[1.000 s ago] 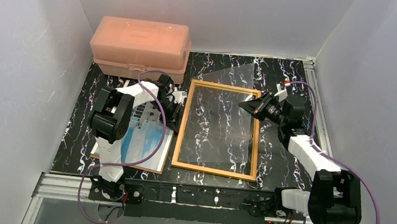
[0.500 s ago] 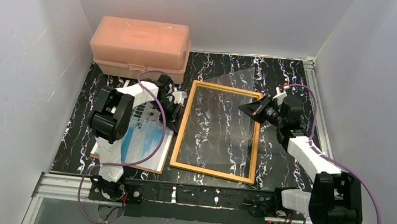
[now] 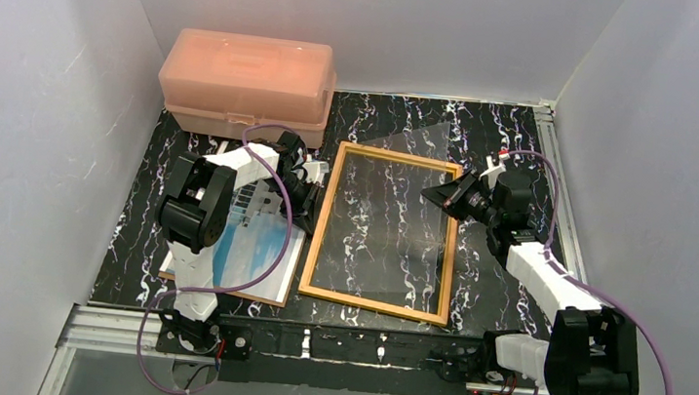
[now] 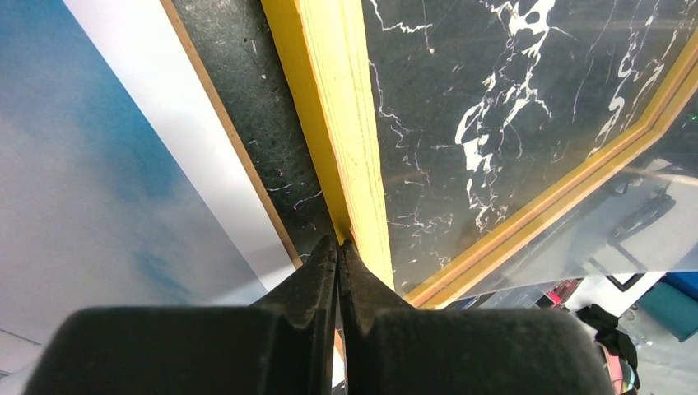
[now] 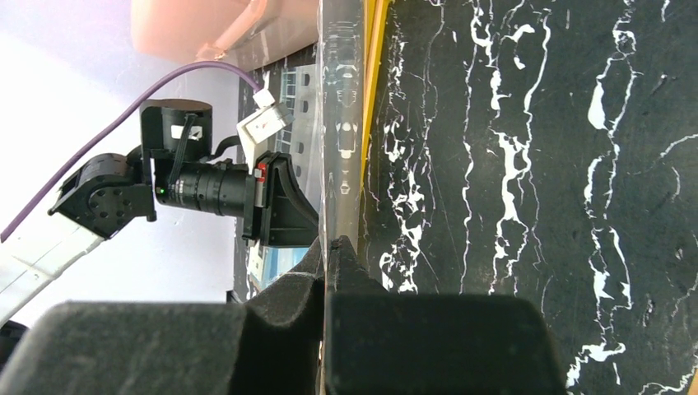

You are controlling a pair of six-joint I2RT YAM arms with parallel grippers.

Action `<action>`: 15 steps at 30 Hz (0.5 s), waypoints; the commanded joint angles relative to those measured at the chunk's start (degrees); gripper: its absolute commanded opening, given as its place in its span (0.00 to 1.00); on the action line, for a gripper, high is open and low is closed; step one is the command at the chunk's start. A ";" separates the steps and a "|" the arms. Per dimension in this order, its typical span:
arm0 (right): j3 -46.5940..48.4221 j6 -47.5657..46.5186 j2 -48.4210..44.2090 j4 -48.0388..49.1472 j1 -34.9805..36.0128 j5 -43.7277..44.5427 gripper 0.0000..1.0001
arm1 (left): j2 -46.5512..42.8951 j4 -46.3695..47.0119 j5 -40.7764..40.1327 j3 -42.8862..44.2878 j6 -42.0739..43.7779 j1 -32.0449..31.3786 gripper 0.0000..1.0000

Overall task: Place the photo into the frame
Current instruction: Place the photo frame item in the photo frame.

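Observation:
The frame lies flat mid-table, and its yellow rail runs through the middle of the left wrist view. To its left, under my left arm, the photo rests face up, with blue sky showing. My left gripper is shut and holds nothing. Its tips touch the outer edge of the frame's left rail. My right gripper is shut on the right edge of a clear sheet, which hangs tilted over the frame. The sheet's edge runs up from between the fingers.
A pink plastic box stands at the back left. A brown backing board lies under the photo, and its edge shows beside the frame. White walls close in the table on three sides.
My right gripper has shifted slightly nearer and to the right, carrying the clear sheet with it. The left arm and the photo have stayed put.

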 commanded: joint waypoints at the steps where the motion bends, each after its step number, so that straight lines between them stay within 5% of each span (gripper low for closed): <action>1: -1.72 -0.73 -0.38 0.10 1.09 -0.05 0.01 | -2.63 -0.93 2.95 0.79 0.32 -0.26 0.00; 15: -5.12 -0.26 -1.36 0.24 1.15 2.59 0.01 | -2.64 -1.03 3.00 0.61 0.48 -0.22 0.00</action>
